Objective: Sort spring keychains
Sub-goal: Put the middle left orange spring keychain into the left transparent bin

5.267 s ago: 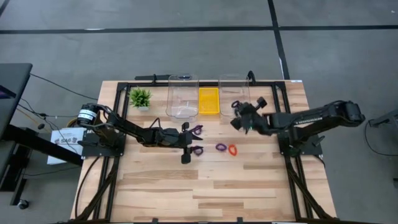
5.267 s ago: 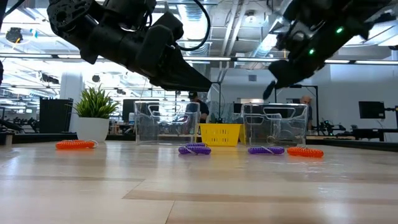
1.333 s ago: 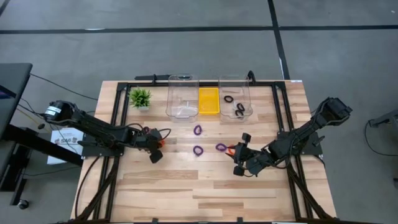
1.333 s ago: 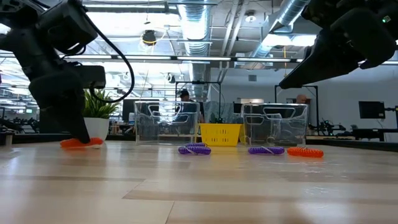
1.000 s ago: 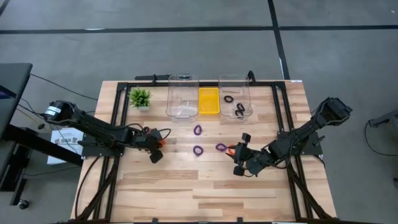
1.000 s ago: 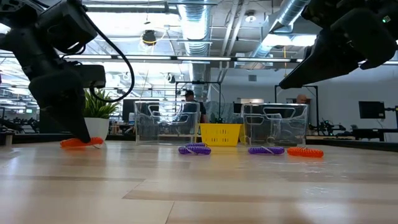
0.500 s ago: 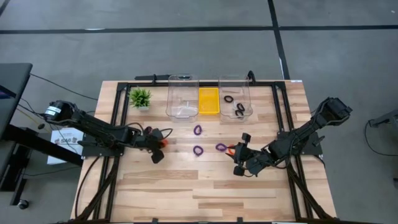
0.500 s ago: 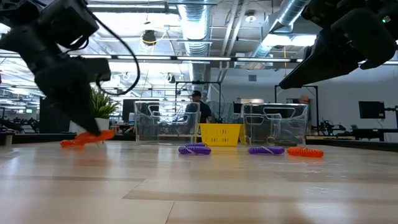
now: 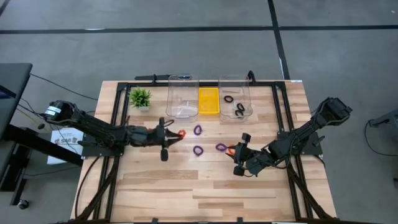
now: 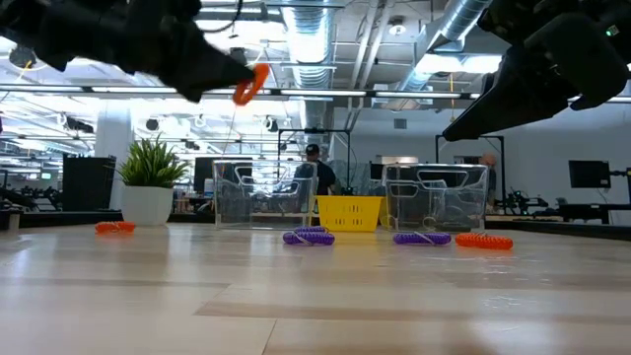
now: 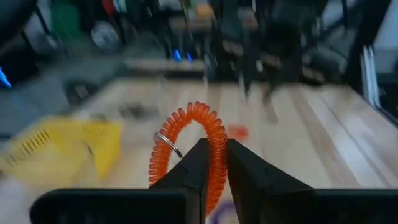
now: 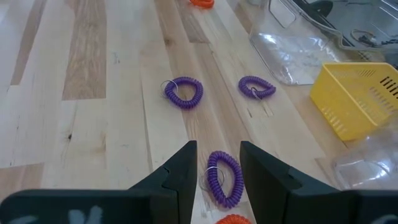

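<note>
- Gripping an orange keychain [image 11: 198, 144], the left end effector [image 9: 176, 134] holds it above the desk [image 9: 186, 186].
- Right end effector [image 9: 237, 154] hovers partly open over a purple keychain [image 12: 224, 177].

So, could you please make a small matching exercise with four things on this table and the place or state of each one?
Things:
1. orange keychain
2. black keychains
3. yellow basket
4. right tool

Places or states:
a. between the two clear bins
b. open above a purple keychain
c. held in the left tool, off the table
d. inside the right clear bin

Pairs: 1-c, 2-d, 3-a, 4-b
</note>
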Controlling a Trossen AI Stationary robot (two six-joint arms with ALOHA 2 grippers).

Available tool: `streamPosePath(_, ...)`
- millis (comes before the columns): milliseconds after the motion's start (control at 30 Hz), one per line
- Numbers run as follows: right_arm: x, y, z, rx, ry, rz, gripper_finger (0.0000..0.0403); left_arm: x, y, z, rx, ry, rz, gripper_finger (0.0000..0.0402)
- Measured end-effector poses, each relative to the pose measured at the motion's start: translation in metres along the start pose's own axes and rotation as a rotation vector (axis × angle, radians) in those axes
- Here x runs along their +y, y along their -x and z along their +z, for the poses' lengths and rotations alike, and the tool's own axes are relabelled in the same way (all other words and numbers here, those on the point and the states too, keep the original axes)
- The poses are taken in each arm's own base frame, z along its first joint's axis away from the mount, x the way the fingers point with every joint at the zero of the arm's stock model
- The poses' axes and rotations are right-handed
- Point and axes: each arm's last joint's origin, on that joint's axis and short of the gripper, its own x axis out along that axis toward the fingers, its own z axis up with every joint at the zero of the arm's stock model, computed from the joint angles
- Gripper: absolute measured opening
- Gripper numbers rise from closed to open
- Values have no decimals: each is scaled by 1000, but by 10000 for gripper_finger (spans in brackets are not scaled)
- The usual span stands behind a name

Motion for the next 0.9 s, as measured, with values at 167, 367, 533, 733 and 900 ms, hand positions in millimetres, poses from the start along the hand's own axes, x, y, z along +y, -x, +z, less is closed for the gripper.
streamPosePath(167,0,0,0,-2,0,-7,114,14,-2,12,-104,-61,196,49)
streamPosePath(367,-1,0,0,-7,3,-21,114,55,-7,18,-162,-48,394,65)
streamPosePath(533,-1,0,0,-9,10,-31,114,99,-7,16,-168,19,541,86)
streamPosePath(733,-1,0,0,-9,16,-31,113,130,-3,13,-207,133,452,104)
streamPosePath(900,-1,-1,0,-9,17,-31,113,131,-8,6,-177,149,401,117)
